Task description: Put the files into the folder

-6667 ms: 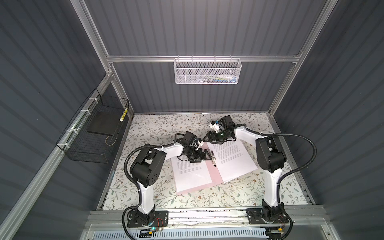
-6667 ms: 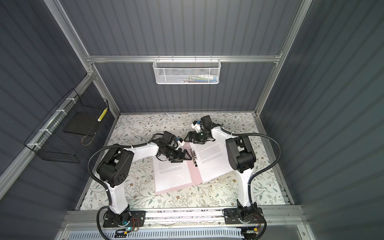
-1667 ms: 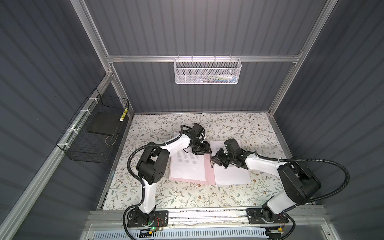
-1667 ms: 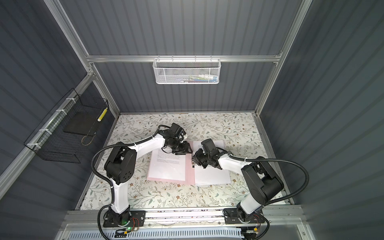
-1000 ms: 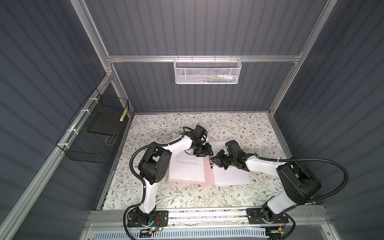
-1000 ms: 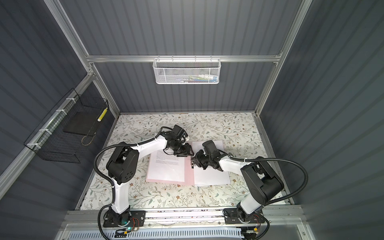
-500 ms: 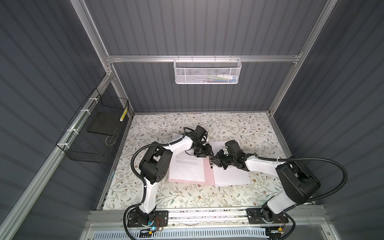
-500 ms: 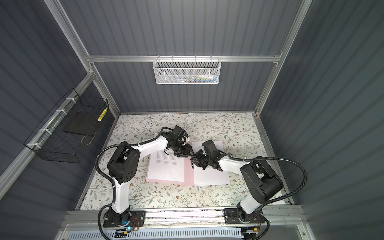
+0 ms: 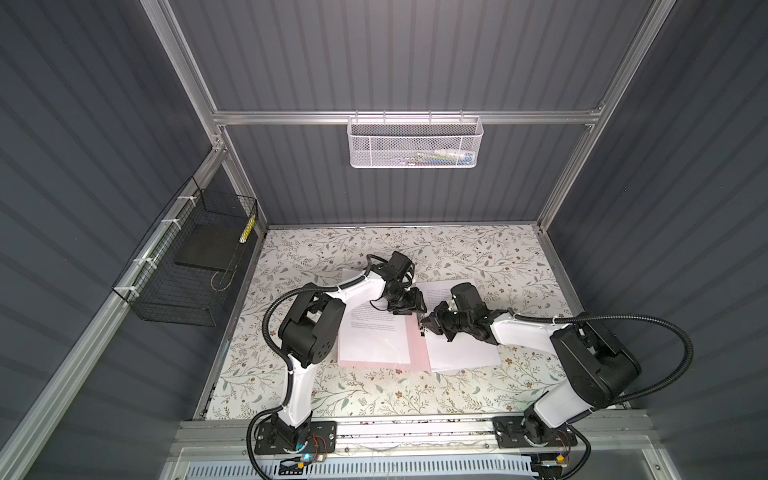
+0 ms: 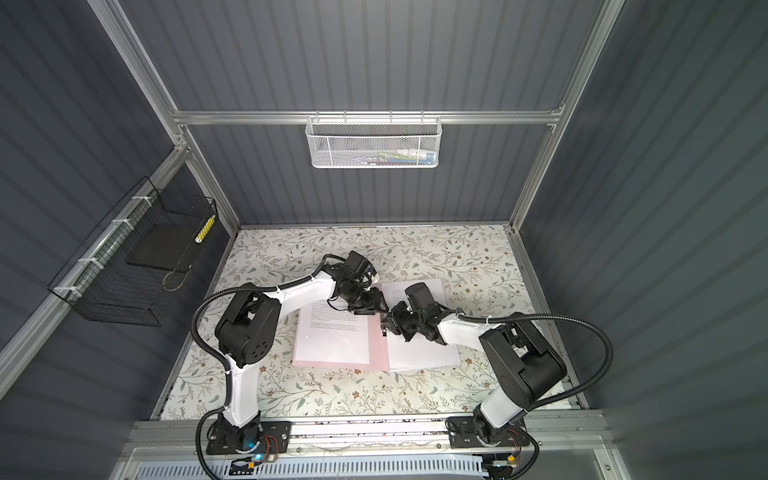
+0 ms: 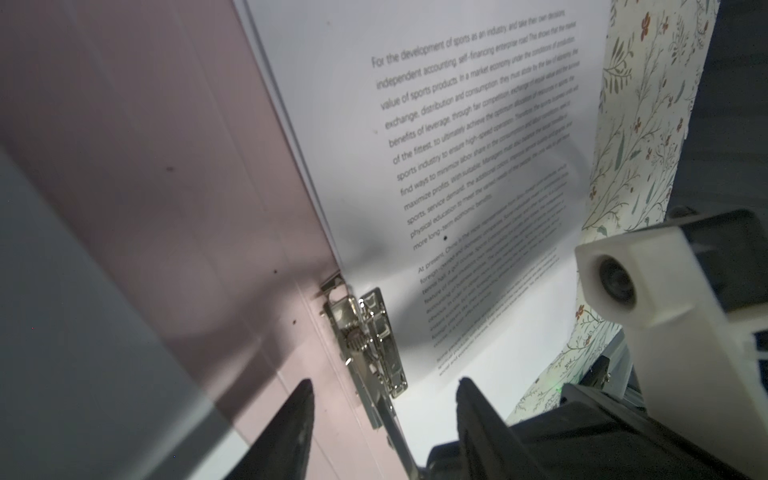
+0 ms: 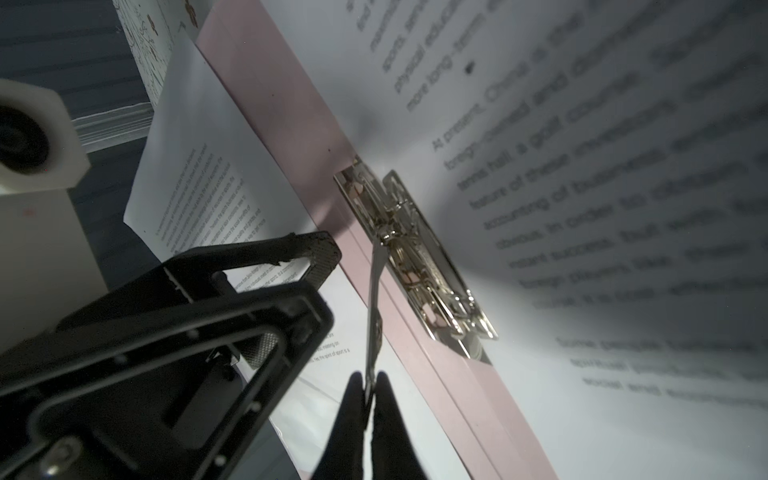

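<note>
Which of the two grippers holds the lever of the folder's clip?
The right gripper: its jaws are shut on the thin metal lever. The left gripper stands open, holding nothing.

On my feed both arms looked alike: the left arm [image 9: 357,289] and the right arm [image 9: 523,331] had glossy white links between bulky black joint housings [image 9: 309,332]. A black corrugated cable [image 9: 688,353] arced off the right one, and a matching hose [image 9: 266,322] off the left. Each stood on a black base plate [image 9: 291,436], with red wires and a small blue light [image 9: 306,458] by the left one. Close up, I saw that the left gripper [image 11: 384,399] had black tapered fingers [image 11: 291,428], a black open frame [image 12: 187,291] with small screws and knurled pads [image 12: 324,249] — and a white camera block [image 12: 33,145] on its wrist.
</note>
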Controlling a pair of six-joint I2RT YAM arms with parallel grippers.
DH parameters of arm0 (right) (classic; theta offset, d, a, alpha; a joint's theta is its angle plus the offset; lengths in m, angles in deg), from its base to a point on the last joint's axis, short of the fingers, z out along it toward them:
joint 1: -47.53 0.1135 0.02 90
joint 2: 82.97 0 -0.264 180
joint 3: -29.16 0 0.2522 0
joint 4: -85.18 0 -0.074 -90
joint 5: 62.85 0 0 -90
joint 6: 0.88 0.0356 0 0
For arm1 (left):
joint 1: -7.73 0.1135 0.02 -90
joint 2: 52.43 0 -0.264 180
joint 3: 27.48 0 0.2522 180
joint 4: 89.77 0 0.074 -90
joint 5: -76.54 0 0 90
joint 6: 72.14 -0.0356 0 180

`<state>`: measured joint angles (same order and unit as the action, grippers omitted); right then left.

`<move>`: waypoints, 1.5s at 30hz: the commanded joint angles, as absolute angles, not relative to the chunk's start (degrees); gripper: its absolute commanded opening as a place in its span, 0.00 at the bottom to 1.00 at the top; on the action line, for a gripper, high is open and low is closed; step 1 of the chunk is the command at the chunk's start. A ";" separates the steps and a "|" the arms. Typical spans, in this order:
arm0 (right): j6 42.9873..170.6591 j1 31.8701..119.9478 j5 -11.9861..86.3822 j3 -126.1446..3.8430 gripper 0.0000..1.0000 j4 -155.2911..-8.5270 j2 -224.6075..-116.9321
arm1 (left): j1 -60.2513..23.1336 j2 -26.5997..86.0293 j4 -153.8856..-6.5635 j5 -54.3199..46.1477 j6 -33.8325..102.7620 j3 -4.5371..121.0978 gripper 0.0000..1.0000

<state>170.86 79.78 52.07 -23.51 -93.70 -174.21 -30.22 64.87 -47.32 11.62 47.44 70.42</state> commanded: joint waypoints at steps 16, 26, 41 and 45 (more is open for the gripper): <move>176.66 80.14 50.13 -16.89 0.00 -106.14 -175.24 | -32.42 63.24 -36.27 -0.57 50.61 72.11 0.27; 178.69 80.20 50.75 -15.90 0.00 -110.79 -177.26 | -32.52 66.80 -35.69 -2.53 52.75 74.81 0.31; 180.21 80.20 50.13 -14.89 0.00 -113.24 -177.36 | -32.70 71.27 -34.34 -4.00 53.50 77.85 0.22; 179.72 80.26 50.18 -14.50 0.00 -113.16 -177.27 | -32.70 72.54 -34.42 -3.48 53.46 78.89 0.15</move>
<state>180.23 79.99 51.37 -15.45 -113.42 -176.40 -32.32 70.11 -36.39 -3.87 53.21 77.81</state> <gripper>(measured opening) 0.044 0.167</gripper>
